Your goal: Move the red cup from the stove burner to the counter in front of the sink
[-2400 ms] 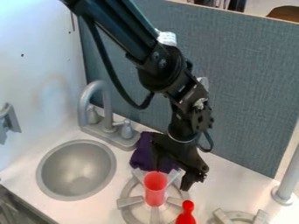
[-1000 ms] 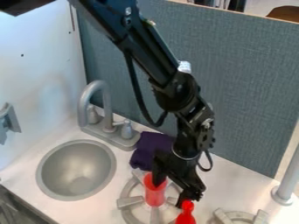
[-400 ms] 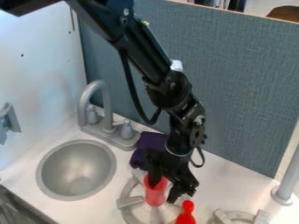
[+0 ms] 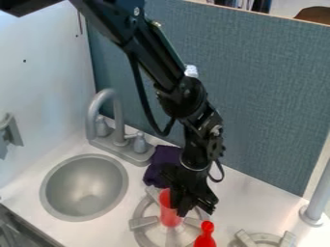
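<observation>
The black arm point(image 4: 153, 59) slants down, its hand point(image 4: 180, 209) (black too) hanging lowest.

Toy kitchen setup, small round grey sink point(image 4: 84, 187), curved faucet point(image 4: 108, 116), grey stove burner point(image 4: 143, 222) on white tabletop point(image 4: 248, 199), blue-grey partition point(image 4: 270, 91), perhaps a lab or office beyond.

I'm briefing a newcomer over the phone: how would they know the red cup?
Right of the round grey sink is a grey burner. The red cup stands upright on it, at the black hand. It is a plain, tall tube, unlike the red piece nearby with a narrow neck and round knob.
</observation>
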Robot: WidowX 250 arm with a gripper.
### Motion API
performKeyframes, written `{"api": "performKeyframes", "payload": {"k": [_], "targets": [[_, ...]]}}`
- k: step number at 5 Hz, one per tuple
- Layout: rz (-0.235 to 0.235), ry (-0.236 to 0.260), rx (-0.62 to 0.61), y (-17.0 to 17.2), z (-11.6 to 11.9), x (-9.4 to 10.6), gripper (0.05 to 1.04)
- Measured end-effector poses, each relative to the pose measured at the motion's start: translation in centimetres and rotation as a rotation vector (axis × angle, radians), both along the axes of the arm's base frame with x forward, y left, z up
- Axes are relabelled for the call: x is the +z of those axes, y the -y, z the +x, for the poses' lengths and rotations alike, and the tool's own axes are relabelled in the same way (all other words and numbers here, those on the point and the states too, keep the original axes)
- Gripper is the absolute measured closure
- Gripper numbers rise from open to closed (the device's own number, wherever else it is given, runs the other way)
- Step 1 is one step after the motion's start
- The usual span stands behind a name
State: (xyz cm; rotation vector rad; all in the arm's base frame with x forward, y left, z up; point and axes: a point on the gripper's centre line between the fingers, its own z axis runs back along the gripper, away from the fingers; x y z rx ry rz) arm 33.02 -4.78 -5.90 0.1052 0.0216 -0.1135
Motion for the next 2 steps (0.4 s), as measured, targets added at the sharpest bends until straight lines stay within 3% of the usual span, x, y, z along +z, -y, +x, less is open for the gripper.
{"api": "performKeyframes", "payload": {"k": [1, 2], "targets": [[0.002, 0.005, 0.01, -0.1, -0.6, 0.4, 1.0], [-0.01, 0.059, 0.011, -0.2, -0.9, 2.8, 1.003]]}}
